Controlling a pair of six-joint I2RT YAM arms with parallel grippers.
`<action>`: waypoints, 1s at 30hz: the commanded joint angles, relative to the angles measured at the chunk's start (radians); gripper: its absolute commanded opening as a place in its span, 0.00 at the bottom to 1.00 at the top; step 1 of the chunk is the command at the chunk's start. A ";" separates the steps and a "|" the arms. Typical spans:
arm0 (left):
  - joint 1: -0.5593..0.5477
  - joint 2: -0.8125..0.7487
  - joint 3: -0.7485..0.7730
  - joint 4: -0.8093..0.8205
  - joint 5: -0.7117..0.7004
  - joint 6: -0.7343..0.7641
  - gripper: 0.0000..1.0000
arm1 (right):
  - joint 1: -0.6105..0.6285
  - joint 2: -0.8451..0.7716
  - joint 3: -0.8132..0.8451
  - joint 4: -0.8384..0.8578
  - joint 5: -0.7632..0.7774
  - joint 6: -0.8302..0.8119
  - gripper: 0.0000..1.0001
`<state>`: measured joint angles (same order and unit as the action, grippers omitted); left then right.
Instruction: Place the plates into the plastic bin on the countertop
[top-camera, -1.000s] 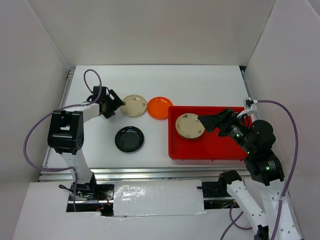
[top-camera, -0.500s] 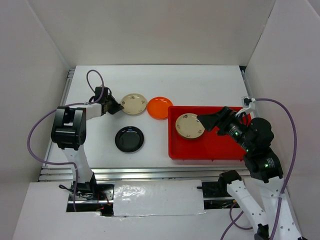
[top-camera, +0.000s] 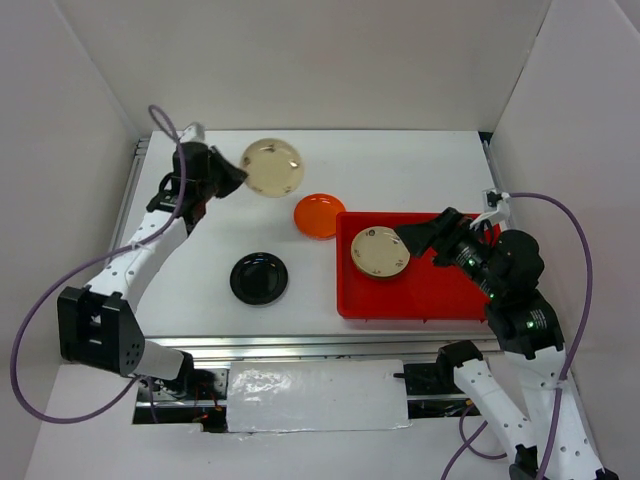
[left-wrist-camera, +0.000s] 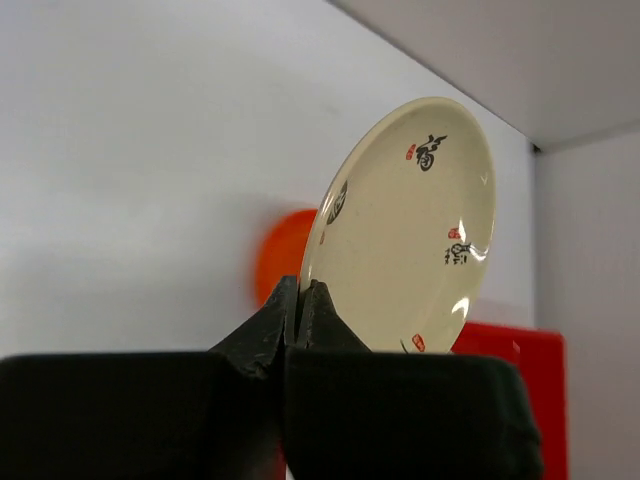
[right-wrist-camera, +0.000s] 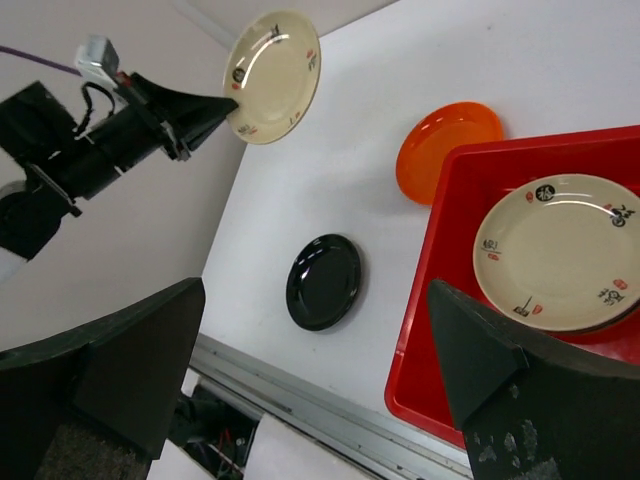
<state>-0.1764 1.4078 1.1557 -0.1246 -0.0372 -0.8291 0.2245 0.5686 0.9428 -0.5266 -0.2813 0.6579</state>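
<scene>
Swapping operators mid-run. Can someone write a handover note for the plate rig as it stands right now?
Left pincer: shut on the rim of the held beige plate, which is tilted in the air over the far left of the countertop.
Right pincer: open, holding nothing, above the red bin.
Done: the binned beige plate lies at the bin's left end. I cannot tell whether more plates lie under it.
Left: the held plate; the orange plate on the countertop by the bin's far-left corner; the black plate nearer the arms.
</scene>
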 joint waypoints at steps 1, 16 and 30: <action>-0.145 0.071 0.090 -0.001 0.203 0.077 0.00 | -0.007 0.007 0.057 0.021 0.076 0.006 1.00; -0.558 0.465 0.426 -0.079 0.185 0.102 0.00 | -0.007 -0.062 0.134 -0.075 0.166 0.012 1.00; -0.580 0.666 0.630 -0.207 0.057 0.094 0.10 | -0.005 -0.075 0.117 -0.064 0.134 0.016 1.00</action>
<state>-0.7536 2.0651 1.7126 -0.3271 0.0402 -0.7353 0.2245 0.5003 1.0542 -0.5987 -0.1379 0.6724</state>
